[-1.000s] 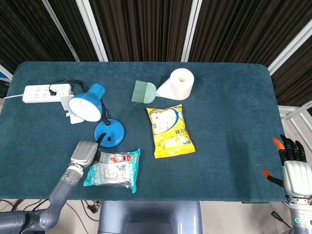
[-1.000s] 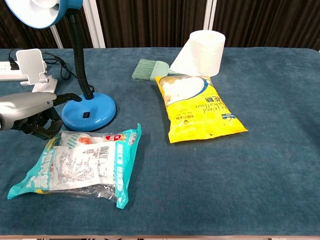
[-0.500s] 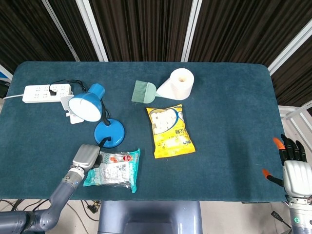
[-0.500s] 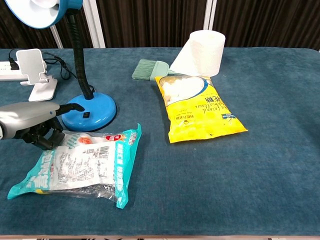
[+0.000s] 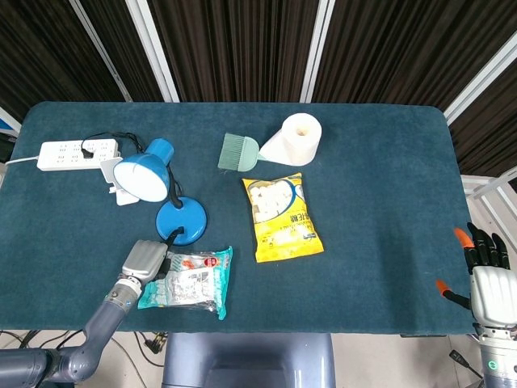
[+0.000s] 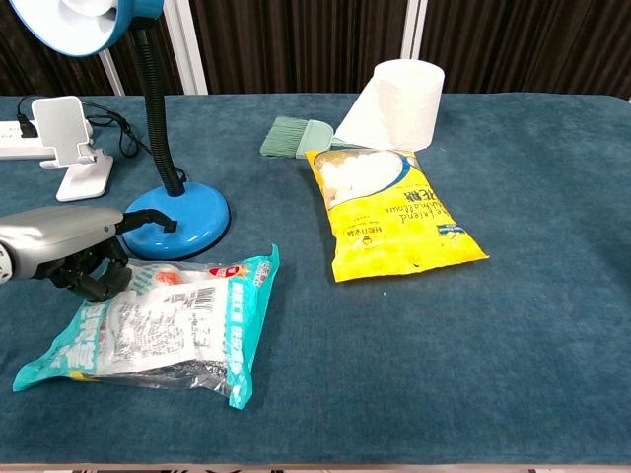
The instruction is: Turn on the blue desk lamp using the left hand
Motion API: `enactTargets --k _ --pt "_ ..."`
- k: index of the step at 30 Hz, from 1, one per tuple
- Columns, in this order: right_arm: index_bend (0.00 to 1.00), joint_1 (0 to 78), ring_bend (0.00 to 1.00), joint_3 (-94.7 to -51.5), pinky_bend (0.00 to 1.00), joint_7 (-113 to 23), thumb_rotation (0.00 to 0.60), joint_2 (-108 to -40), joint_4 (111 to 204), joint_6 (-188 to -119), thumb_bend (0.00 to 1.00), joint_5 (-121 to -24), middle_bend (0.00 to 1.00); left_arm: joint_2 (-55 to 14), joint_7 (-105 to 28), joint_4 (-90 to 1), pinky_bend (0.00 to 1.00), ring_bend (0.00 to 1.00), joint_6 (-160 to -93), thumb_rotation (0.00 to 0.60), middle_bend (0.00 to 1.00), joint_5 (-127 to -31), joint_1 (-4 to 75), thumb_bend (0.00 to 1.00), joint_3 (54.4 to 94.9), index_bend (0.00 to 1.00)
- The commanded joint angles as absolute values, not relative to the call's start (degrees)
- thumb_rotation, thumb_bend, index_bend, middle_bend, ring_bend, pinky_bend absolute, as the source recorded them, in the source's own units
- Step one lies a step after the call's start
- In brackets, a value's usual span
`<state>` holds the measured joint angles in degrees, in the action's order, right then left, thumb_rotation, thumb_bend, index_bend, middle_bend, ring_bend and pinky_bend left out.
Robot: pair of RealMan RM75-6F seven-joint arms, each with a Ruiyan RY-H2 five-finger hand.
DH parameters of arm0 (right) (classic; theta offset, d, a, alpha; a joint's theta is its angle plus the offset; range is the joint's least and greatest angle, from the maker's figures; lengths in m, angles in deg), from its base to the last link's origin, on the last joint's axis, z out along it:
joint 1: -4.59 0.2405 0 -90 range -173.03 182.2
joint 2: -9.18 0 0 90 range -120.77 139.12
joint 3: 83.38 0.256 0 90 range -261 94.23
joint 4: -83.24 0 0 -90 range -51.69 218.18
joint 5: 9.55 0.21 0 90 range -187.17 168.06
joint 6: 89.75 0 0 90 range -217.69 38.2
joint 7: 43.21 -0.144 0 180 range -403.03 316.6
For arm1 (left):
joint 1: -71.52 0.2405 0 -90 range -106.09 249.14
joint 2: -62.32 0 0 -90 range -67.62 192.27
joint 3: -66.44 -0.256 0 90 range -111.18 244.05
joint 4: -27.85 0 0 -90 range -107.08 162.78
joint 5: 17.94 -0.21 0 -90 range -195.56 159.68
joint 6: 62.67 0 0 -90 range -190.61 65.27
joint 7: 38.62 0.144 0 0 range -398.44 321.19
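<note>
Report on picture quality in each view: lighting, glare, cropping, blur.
Head view: even, soft light, sharp throughout, no glare; right hand at the frame's lower right corner. Chest view: lamp shade cropped at the top left, its inside washed out white; left hand slightly soft at the left edge; snack bag shows mild sheen.

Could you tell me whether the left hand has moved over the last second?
Barely. The left hand has stayed almost in place, beside the lamp base, and still sits at the snack bag.

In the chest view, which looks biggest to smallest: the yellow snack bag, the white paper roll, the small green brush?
1. Yellow snack bag
2. White paper roll
3. Small green brush
The roll and brush lie farther back, so their true sizes may be understated.
</note>
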<state>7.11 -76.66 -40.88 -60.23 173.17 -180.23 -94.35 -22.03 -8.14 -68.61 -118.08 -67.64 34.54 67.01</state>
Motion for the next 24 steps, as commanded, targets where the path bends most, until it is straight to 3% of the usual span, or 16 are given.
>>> enactTargets --k 1,17,24 --pt "0.13 7.2 0.09 -76.7 0.0 -40.8 0.6 -60.3 173.2 -180.1 0.22 -94.3 0.06 -22.0 -8.2 -68.6 0.83 0.81 -117.8 0.6 0.7 -67.4 34.4 0.57 66.9 0.34" --pt "0.13 7.0 0.09 -76.5 0.0 -40.7 0.6 -60.5 173.3 -180.7 0.22 -94.5 0.06 -21.0 -5.5 -69.1 0.83 0.81 -115.6 0.6 0.7 -64.8 32.7 0.57 64.7 0.36" --pt "0.13 7.2 0.09 -76.7 0.0 -40.5 0.6 -61.0 172.8 -180.4 0.22 -94.8 0.06 -20.4 -2.9 -70.2 0.82 0.79 -117.7 0.6 0.68 -63.6 32.4 0.56 63.6 0.36"
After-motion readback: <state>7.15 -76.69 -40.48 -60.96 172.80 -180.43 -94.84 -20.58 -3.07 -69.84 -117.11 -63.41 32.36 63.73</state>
